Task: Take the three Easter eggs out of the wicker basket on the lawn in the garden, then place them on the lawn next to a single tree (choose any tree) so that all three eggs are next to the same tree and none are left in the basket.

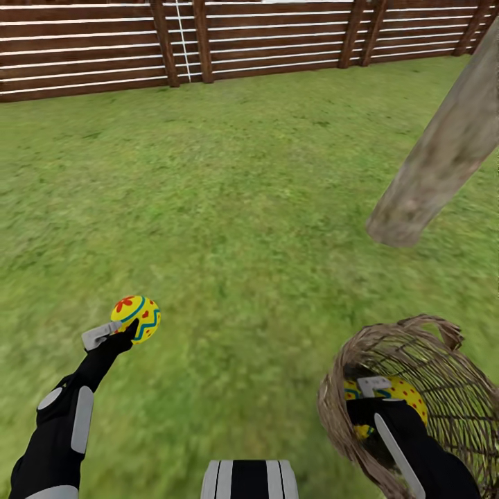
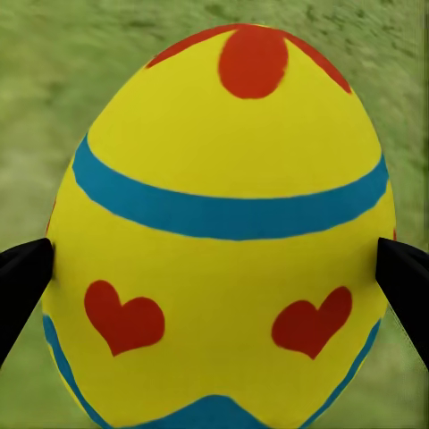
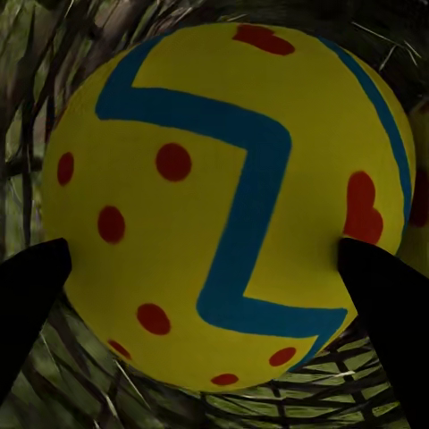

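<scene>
My left gripper (image 1: 130,327) is shut on a yellow Easter egg (image 1: 136,317) with red hearts and a teal band, held above the lawn (image 1: 249,208) at the lower left. In the left wrist view that egg (image 2: 223,232) sits between both black fingertips (image 2: 22,281). At the lower right, the wicker basket (image 1: 457,402) tilts with its mouth toward me. My right gripper (image 3: 210,286) reaches inside, shut on a dotted, zigzag-banded egg (image 3: 223,206), also visible in the head view (image 1: 402,391). Another egg (image 3: 418,188) peeks out behind it. A pale tree trunk (image 1: 443,152) rises just beyond the basket.
A brown slatted wooden fence (image 1: 249,41) closes off the far side of the garden. Open grass stretches between the fence, the trunk and my arms. My base's front edge (image 1: 249,479) shows at the bottom centre.
</scene>
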Robot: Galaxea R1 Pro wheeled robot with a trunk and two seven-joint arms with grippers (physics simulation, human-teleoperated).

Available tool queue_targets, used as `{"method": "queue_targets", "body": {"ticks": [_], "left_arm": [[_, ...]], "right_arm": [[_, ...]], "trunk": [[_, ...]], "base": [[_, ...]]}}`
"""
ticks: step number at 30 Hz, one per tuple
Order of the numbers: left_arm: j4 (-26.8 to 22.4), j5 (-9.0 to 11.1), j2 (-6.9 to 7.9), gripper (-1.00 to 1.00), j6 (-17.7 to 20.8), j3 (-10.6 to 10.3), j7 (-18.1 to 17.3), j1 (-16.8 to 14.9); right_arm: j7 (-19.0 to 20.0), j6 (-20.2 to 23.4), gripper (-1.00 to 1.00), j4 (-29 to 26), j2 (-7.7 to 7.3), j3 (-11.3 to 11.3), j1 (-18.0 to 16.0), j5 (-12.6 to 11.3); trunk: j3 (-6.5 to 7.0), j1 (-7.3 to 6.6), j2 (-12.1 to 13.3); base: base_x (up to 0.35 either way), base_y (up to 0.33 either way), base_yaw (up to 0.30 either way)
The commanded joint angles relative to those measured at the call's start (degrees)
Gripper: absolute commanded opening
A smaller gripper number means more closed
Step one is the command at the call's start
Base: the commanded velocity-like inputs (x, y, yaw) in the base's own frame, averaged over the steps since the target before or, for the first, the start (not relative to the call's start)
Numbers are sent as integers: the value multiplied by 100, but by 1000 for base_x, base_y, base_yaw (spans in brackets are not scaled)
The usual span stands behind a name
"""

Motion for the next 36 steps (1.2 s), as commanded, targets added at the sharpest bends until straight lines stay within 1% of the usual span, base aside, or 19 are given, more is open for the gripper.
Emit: {"method": "queue_targets", "body": {"ticks": [1,7,9,16,18,19,22,24,30,36], "left_arm": [[20,59,-6,-100,58,20,-36,-3],[91,53,-15,-100,49,14,-36,-4],[102,50,-55,-100,49,14,-36,-2],[111,42,-67,-100,49,14,-36,-5],[209,41,-77,-100,49,7,-36,-4],[238,39,-84,-100,49,6,-36,-5],[255,37,-85,-100,49,5,-36,-3],[296,33,-85,-100,49,5,-31,-3],[299,45,-85,-100,46,5,-38,-6],[305,50,-85,-100,42,5,-40,-4]], "right_arm": [[-52,30,-100,0,-11,13,-3,-31],[-52,36,-100,-3,-30,21,-3,-24],[-52,36,-100,-6,-30,21,-3,-20],[-52,31,-100,-7,-30,21,-3,-17],[-52,29,-100,-7,-30,18,-3,-17],[-52,32,-100,-7,-40,5,-3,-20],[-46,35,-100,-1,-61,-316,-3,-37],[-44,36,-100,2,-57,-407,-3,-35],[-43,36,-100,11,-41,-418,-3,-17],[-43,36,-100,20,-6,-389,-3,-10]], "trunk": [[19,-3,0],[152,-19,8],[196,-24,11],[351,-42,20],[396,-47,23],[418,-50,24],[484,-57,28],[529,-63,31],[661,-78,39],[691,-78,39]], "base": [[0,0,0],[0,0,0],[0,0,0],[0,0,0],[0,0,0],[0,0,0],[0,0,0],[0,0,0],[0,0,0],[0,0,-200]]}}
